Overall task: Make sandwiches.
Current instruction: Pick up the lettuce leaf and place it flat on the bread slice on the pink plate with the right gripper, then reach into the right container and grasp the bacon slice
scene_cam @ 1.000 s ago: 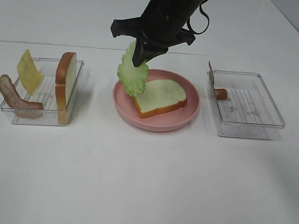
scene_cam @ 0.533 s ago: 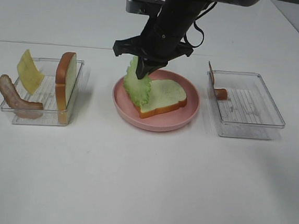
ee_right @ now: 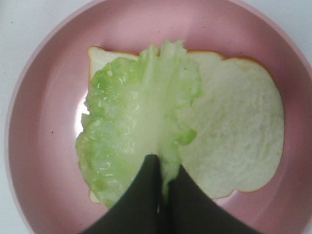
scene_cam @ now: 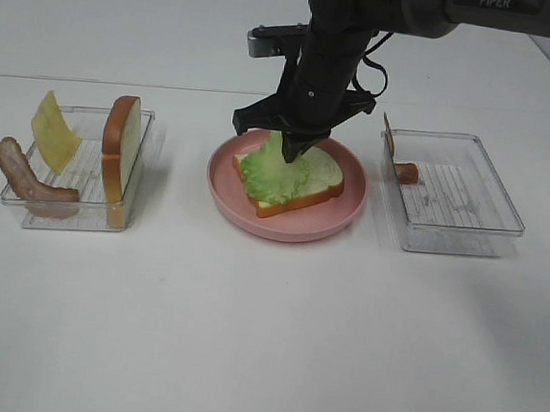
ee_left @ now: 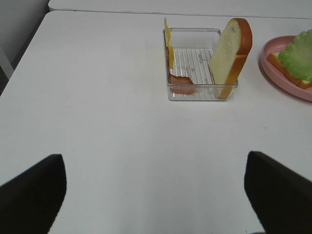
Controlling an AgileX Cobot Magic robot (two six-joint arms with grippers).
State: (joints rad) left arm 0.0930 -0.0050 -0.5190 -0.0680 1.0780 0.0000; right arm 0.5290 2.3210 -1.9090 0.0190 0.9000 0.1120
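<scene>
A white bread slice [scene_cam: 306, 180] with orange-brown crust lies flat on the round pink plate [scene_cam: 347, 210]. My right gripper [scene_cam: 293, 150] is shut on the green lettuce leaf [scene_cam: 274, 167], which rests spread over the left part of that slice; in the right wrist view the lettuce [ee_right: 136, 131] lies pinched between the dark fingertips [ee_right: 168, 187]. A second bread slice [scene_cam: 119, 149], a yellow cheese slice [scene_cam: 53, 131] and a brown bacon strip [scene_cam: 27, 179] stand in the left clear tray [scene_cam: 72, 217]. My left gripper [ee_left: 156, 195] is open over bare table, well short of that tray.
A second clear tray [scene_cam: 454, 198] at the right holds a small piece of bacon [scene_cam: 406, 172] at its far left corner. In the left wrist view the left tray [ee_left: 202, 63] sits ahead, with the plate's edge [ee_left: 287, 85] to its right.
My right gripper has moved down and right with the lettuce. The leaf, which hung upright over the left part of the plate, now lies on the bread slice. The left side is unchanged.
</scene>
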